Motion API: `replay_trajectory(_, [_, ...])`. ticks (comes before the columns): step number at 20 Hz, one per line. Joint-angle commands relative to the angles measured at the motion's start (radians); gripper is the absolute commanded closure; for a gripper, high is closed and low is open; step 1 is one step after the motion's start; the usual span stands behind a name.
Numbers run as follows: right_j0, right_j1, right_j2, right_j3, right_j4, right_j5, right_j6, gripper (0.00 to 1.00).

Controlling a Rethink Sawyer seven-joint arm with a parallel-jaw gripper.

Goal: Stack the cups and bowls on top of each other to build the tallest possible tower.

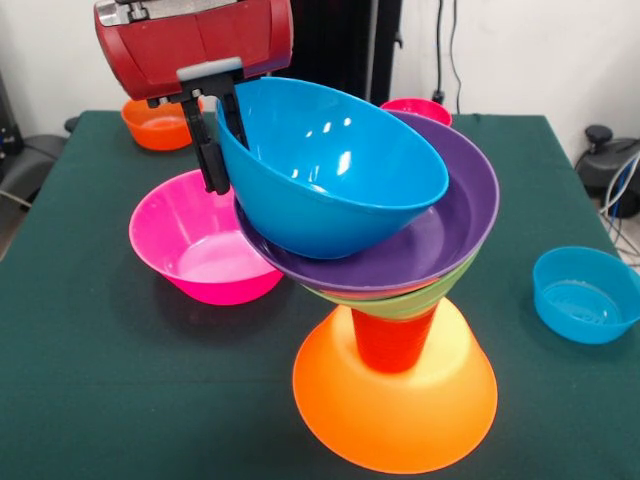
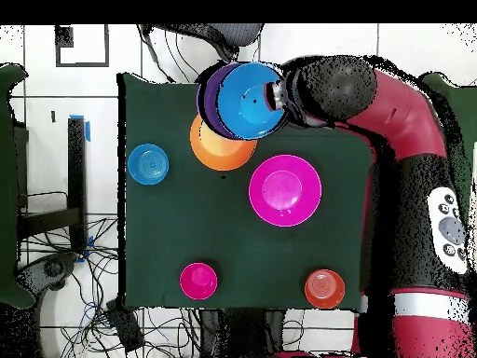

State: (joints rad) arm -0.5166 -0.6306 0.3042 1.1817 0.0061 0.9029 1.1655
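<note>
From the front, an orange bowl (image 1: 157, 125) sits at 11 o'clock and a pink bowl (image 1: 200, 240) left of centre, while the gripper (image 1: 212, 150) pinches the rim of a tilted blue bowl (image 1: 330, 170). That bowl rests in a purple bowl (image 1: 440, 230) atop the tower (image 1: 395, 330): green bowls, the orange-red cup (image 1: 392, 340), then a large orange bowl (image 1: 395, 400) rim down. A red bowl (image 1: 415, 108) lies at 12 o'clock and 1 small blue bowl (image 1: 585, 295) at 3 o'clock.
</note>
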Motion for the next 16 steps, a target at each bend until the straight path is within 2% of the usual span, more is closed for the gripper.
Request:
replay_trajectory(1, [0.029,0.011,-0.009,0.017,-0.011,-0.011,0.160,1.00])
replay_trajectory(16, [0.046,-0.004,-0.012,0.029,-0.001,-0.025,0.185,1.00])
